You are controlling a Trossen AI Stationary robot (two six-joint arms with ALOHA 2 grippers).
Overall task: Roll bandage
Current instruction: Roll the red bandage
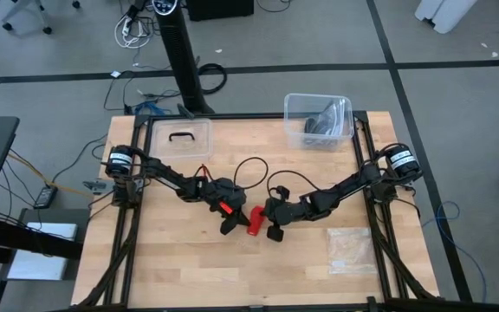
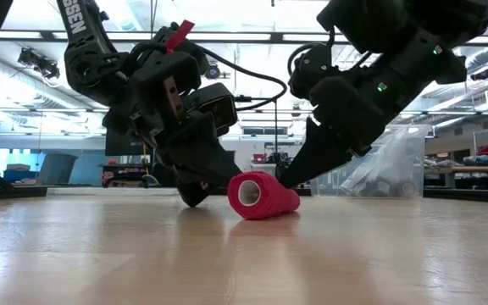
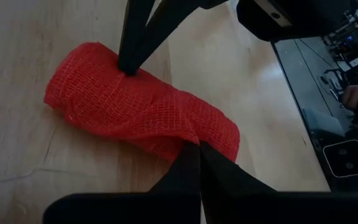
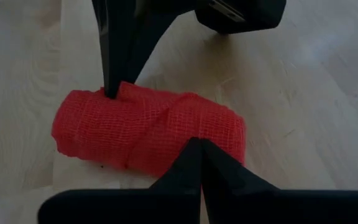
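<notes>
Bright red mesh fabric bandage lies mid-table, looking fully rolled | your left gripper and right gripper, fingers closed, press opposite sides | remaining: release.

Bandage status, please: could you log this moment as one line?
bandage: rolled, on table | left gripper: shut, touching roll | right gripper: shut, touching roll

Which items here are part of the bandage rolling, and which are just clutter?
In the job:
- rolled red bandage at table centre
- left gripper, jaws shut, tip on the roll
- right gripper, jaws shut, tip on the roll's other side

Lying about:
- clear bin with dark contents, far right corner
- clear lid with black handle, far left
- clear plastic bag, near right
</notes>
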